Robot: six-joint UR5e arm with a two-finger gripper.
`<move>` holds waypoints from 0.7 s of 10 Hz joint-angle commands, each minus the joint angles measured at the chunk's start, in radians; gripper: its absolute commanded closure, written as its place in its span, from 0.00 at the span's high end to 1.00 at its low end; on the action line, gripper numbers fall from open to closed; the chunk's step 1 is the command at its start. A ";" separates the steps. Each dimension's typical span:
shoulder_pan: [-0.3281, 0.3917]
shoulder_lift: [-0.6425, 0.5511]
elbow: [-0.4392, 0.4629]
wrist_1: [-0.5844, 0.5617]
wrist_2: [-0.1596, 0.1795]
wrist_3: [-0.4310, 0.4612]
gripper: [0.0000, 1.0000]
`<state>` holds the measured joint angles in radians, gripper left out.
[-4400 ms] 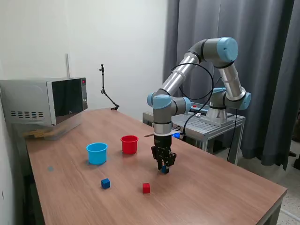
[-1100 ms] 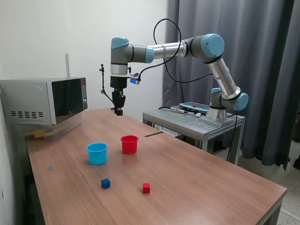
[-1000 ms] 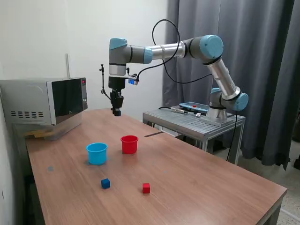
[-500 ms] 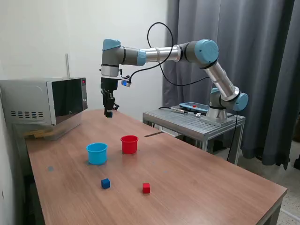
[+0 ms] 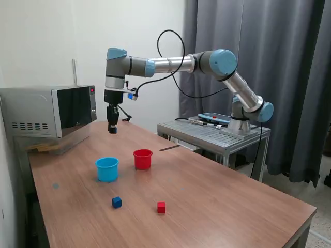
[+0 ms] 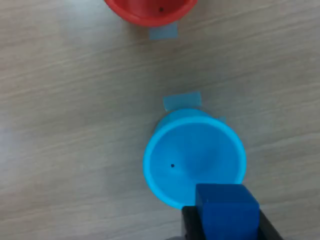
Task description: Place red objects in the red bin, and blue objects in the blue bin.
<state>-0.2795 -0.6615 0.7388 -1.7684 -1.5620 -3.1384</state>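
Hanging high above the counter, claw pointed down and clamped on one dark blue cube, which the wrist view shows between the dark fingers, over the near rim of the blue bin. Blue bin: upright, open, nothing seen inside. Red bin: upright, just beside it on the exterior view's right, apart from it. Second blue cube: loose on the counter, nearer the camera than the blue bin. One red cube: loose on the counter to the exterior view's right of that cube, well apart from it. Microwave: far end, exterior view's left.
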 commanded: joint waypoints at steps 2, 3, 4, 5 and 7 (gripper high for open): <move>-0.003 0.048 -0.050 0.000 0.003 0.004 0.00; -0.010 0.066 -0.073 0.000 0.005 0.012 0.00; -0.010 0.085 -0.085 0.000 0.007 0.008 0.00; -0.010 0.085 -0.084 0.001 0.007 0.005 0.00; -0.017 0.094 -0.088 0.000 0.007 0.009 0.00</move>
<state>-0.2916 -0.5762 0.6555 -1.7678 -1.5557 -3.1306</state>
